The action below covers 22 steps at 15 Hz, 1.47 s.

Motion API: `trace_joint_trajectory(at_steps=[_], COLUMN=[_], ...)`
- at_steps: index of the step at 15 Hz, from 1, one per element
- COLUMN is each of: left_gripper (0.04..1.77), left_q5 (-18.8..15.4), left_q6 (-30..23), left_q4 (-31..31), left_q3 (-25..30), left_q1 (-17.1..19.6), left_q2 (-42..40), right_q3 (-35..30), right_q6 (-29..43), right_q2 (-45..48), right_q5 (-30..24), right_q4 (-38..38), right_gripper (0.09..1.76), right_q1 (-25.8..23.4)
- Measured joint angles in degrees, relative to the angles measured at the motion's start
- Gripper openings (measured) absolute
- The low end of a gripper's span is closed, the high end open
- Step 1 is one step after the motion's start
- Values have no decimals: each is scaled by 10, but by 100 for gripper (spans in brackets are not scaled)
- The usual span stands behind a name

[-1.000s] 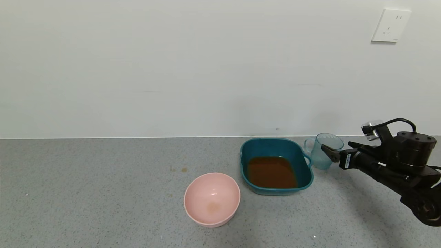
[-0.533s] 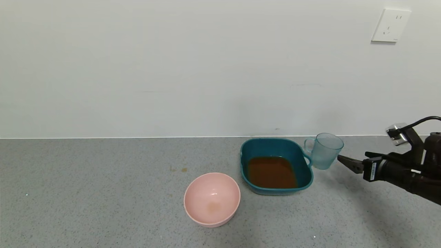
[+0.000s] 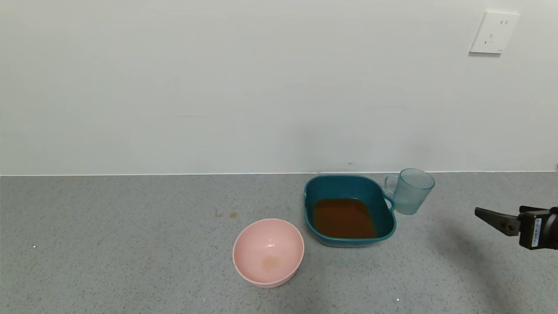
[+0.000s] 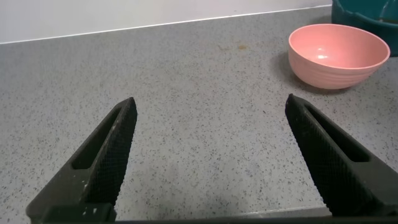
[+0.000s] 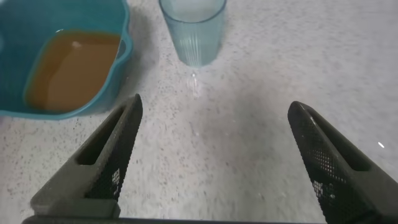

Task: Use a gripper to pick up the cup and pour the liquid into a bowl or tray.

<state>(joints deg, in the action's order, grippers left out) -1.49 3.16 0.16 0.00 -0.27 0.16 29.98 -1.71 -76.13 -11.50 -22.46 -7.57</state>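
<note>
The pale blue ribbed cup stands upright and looks empty on the grey counter, just right of the teal basin. Reddish-brown liquid lies in the basin. My right gripper is open and empty at the right edge, well clear of the cup. In the right wrist view its jaws are wide apart, with the cup and the basin with its liquid ahead. My left gripper is open and empty over bare counter, out of the head view.
A round pink bowl stands in front and left of the basin, with a faint stain inside; it also shows in the left wrist view. The white wall with a socket runs behind the counter.
My right gripper has drawn back from the cup to the right and toward me. The cup stays upright beside the basin.
</note>
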Motion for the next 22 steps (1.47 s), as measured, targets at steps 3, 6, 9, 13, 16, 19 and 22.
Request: trace_joint_trajectory(at_steps=[3, 6, 9, 13, 16, 19, 22], left_gripper=[172, 172, 172, 172, 172, 172, 172], left_q5=[0, 0, 0, 0, 0, 0, 0], left_q6=[0, 0, 0, 0, 0, 0, 0], left_q4=[0, 0, 0, 0, 0, 0, 0], left_q3=[0, 0, 0, 0, 0, 0, 0], left_q1=[0, 0, 0, 0, 0, 0, 0], left_q2=[0, 0, 0, 0, 0, 0, 0], right_q3=[-1, -2, -8, -29, -40, -58, -77], right_q6=[-2, -22, -32, -34, -33, -31, -26], right_q2=[83, 180, 252, 347, 394, 431, 466], right_q5=[-34, -107, -141, -163, -165, -110, -83], right_q4=[90, 177, 230, 278, 314, 315, 317], right_gripper=[170, 170, 170, 170, 170, 170, 170], right_q1=[-23, -58, -76, -74, -53, -2, 34])
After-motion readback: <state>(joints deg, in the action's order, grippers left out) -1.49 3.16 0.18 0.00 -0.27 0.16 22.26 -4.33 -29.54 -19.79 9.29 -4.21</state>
